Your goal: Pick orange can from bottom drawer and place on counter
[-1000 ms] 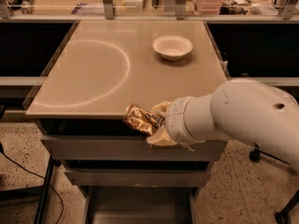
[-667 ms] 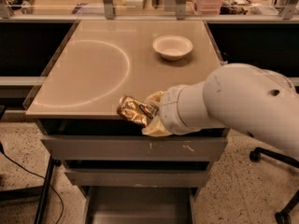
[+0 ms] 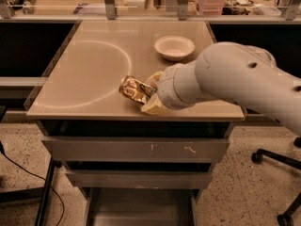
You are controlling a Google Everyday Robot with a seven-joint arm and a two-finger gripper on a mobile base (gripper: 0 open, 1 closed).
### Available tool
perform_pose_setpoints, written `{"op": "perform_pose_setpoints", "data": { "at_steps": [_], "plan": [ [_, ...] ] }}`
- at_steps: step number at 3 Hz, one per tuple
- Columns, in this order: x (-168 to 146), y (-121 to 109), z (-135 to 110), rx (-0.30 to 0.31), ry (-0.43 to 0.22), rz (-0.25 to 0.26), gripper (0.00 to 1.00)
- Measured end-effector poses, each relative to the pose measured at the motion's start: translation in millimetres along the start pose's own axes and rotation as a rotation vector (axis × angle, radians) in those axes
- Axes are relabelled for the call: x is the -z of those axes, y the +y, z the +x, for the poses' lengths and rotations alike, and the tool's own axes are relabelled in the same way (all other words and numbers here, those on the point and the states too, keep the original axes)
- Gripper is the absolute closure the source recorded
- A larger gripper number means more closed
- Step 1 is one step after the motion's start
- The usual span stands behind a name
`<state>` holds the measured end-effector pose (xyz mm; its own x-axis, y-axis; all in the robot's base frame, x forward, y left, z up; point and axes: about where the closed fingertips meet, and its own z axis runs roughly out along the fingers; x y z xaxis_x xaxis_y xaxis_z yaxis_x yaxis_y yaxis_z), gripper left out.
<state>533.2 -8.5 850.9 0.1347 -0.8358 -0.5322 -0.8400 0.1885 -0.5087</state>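
The orange can [image 3: 132, 89] is shiny golden with brownish markings. It lies tilted on its side in my gripper [image 3: 143, 92], which is shut on it. I hold it over the front middle of the beige counter [image 3: 89, 69], just above or at the surface. My white arm [image 3: 235, 79] reaches in from the right. The bottom drawer [image 3: 141, 206] stands pulled open under the two upper grey drawers [image 3: 136, 149], and its grey floor shows nothing in it.
A white bowl [image 3: 174, 47] sits on the counter at the back right. A faint white arc [image 3: 117, 69] marks the counter's left half. Shelves with clutter stand behind. A chair base [image 3: 277, 187] is at the right, a black cable [image 3: 28, 173] at the left.
My gripper has carried the can up and to the left, from in front of the counter's front edge to over the counter top.
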Motion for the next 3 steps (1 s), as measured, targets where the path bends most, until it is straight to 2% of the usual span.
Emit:
{"op": "perform_pose_setpoints", "data": {
  "at_steps": [1, 2, 3],
  "plan": [
    [-21.5, -25.0, 14.4, -0.053, -0.016, 0.025, 1.0],
    [-23.7, -25.7, 15.9, -0.057, -0.017, 0.024, 0.82],
    [-23.7, -25.7, 15.8, -0.057, -0.017, 0.024, 0.59]
  ]
}}
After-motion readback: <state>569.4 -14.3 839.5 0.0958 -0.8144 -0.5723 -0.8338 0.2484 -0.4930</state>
